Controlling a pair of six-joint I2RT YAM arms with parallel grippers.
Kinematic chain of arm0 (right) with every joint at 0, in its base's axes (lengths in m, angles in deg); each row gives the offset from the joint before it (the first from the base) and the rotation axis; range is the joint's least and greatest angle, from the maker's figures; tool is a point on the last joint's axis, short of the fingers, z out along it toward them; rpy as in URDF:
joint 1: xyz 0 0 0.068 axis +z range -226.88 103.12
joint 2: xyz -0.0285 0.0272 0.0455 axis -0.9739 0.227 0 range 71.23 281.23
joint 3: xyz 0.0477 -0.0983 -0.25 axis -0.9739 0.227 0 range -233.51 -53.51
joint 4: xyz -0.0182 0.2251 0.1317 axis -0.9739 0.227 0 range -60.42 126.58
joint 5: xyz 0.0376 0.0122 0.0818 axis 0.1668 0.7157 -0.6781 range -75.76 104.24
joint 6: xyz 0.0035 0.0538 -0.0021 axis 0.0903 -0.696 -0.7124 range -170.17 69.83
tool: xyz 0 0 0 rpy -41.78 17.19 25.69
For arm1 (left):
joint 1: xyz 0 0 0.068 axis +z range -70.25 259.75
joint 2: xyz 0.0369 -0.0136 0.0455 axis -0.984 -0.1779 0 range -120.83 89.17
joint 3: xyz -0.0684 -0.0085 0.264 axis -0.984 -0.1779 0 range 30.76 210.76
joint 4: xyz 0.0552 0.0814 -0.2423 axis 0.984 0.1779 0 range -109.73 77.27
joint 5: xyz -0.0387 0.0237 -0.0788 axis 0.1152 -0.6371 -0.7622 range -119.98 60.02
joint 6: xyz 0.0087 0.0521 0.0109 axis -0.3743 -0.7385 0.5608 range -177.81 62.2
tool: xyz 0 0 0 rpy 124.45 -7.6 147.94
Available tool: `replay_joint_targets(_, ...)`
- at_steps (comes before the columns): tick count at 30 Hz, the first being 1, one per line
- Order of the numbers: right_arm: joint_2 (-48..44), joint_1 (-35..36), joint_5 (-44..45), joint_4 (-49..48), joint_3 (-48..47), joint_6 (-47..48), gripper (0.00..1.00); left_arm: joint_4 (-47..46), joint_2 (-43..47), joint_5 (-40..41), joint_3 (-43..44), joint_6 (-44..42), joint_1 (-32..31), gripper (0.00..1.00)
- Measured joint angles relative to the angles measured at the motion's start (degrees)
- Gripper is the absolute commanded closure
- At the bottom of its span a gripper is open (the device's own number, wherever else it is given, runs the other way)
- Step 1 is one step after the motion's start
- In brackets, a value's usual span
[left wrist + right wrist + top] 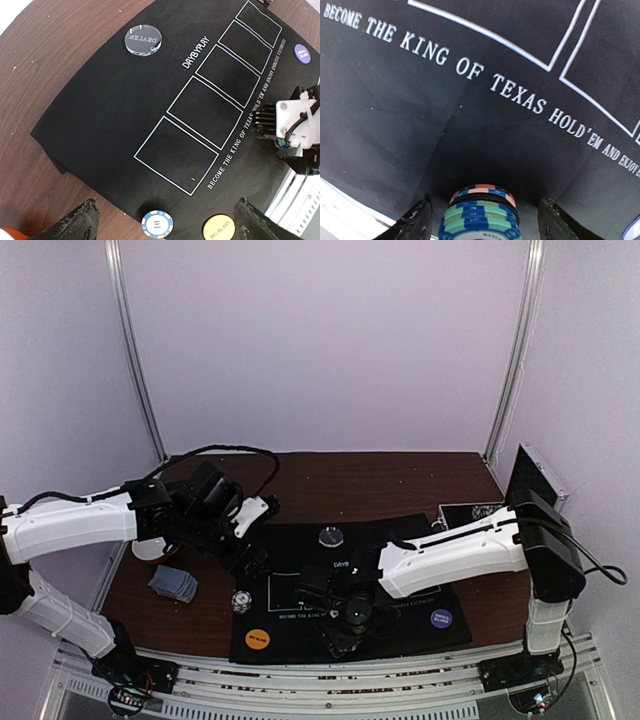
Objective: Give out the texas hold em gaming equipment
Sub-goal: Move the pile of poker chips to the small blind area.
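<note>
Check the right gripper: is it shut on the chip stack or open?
Open. The right gripper straddles the chip stack, with a dark gap between the stack and each finger.

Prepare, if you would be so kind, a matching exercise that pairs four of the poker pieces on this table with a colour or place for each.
Things:
1. dealer disc
2. big blind disc
3. small blind disc
4. striped chip stack

Descriptions:
A. purple, on the black mat
B. standing between the fingers of the right claw
C. clear, on the black mat
D. orange, on the black mat

Pairs: 1-C, 2-D, 3-A, 4-B
</note>
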State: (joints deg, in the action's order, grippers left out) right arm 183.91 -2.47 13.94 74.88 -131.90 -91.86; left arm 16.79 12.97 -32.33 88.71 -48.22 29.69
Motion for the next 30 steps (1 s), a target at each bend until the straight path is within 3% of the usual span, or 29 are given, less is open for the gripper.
replay_joint_targets(7,0.9,0.6,-0.2,0.4,-0.2,1.0,0.52,0.0,-0.1,0.0,0.0,-0.2,0.0,0.03)
replay_joint_targets(11,0.9,0.7,-0.3,0.3,-0.2,1.0,0.73,0.0,-0.1,0.0,0.0,-0.3,0.0,0.03)
replay_joint_targets(16,0.9,0.7,-0.1,0.2,0.0,1.2,0.89,0.0,-0.1,0.1,0.0,-0.3,0.0,0.03)
replay_joint_targets(30,-5.9,-2.6,2.4,-0.2,9.4,-0.6,0.92,0.0,-0.1,0.8,-0.2,-0.9,0.0,0.03)
